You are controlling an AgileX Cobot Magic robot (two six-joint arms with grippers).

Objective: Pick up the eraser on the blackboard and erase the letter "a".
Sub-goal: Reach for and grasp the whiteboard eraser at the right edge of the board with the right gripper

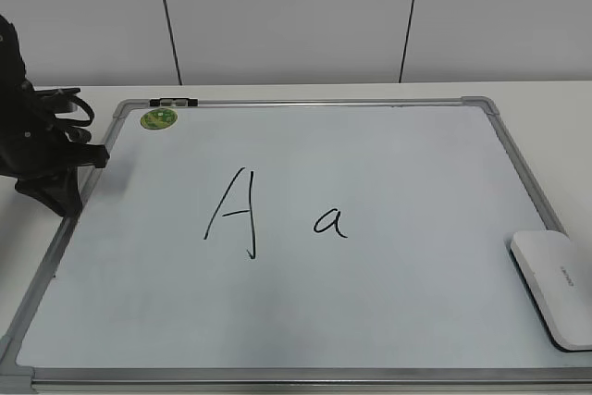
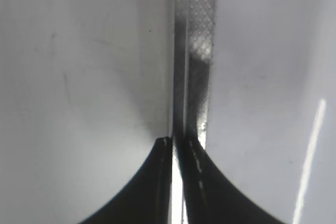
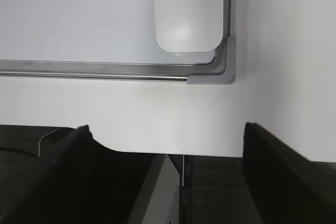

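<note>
Eraser (image 1: 555,287) hugs blackboard (image 1: 388,154) corner — letter "a" (image 1: 330,222) mid-board.

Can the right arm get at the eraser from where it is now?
Probably yes. The right gripper is open, hanging off the blackboard near the corner where the eraser lies. Nothing stands between them, and the eraser's top is bare.

The blackboard (image 1: 305,321) lies flat with broad bare surface around the letter "a" (image 1: 331,222), open from above. The capital "A" (image 1: 233,214) stands just left of it. The eraser (image 1: 556,287) occupies the lower right corner, against the frame. The left gripper (image 1: 57,187) crowds the left edge.
</note>
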